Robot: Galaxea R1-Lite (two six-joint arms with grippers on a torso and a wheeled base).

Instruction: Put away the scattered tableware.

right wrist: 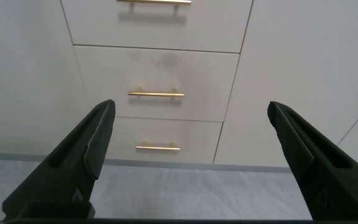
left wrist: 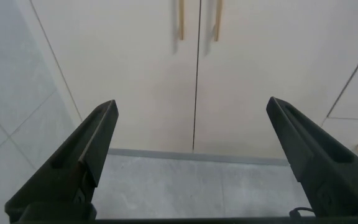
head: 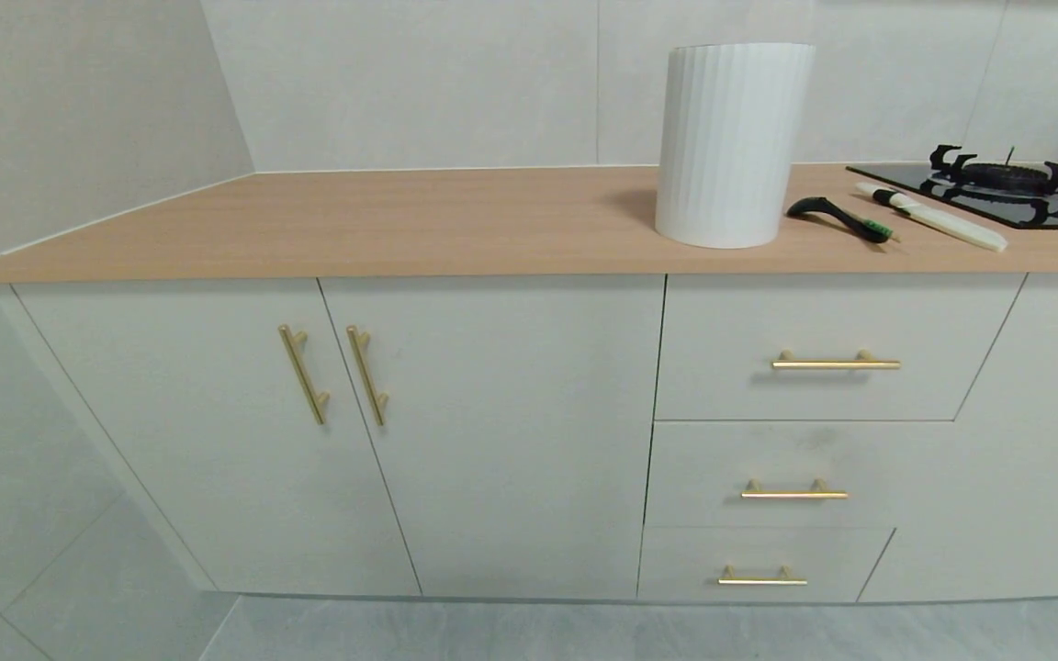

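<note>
Black utensil [head: 837, 218], white utensil [head: 938, 218] beside ribbed holder [head: 728, 147]

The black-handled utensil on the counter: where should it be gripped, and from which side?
Probably mid-handle on the black-handled utensil, from above, closing across its width: it lies flat on the counter, with the white container close beside its curved end.

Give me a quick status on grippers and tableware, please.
Left gripper open, facing cabinet doors. Right gripper open, facing drawers. Black utensil, white utensil loose on countertop beside white canister.
</note>
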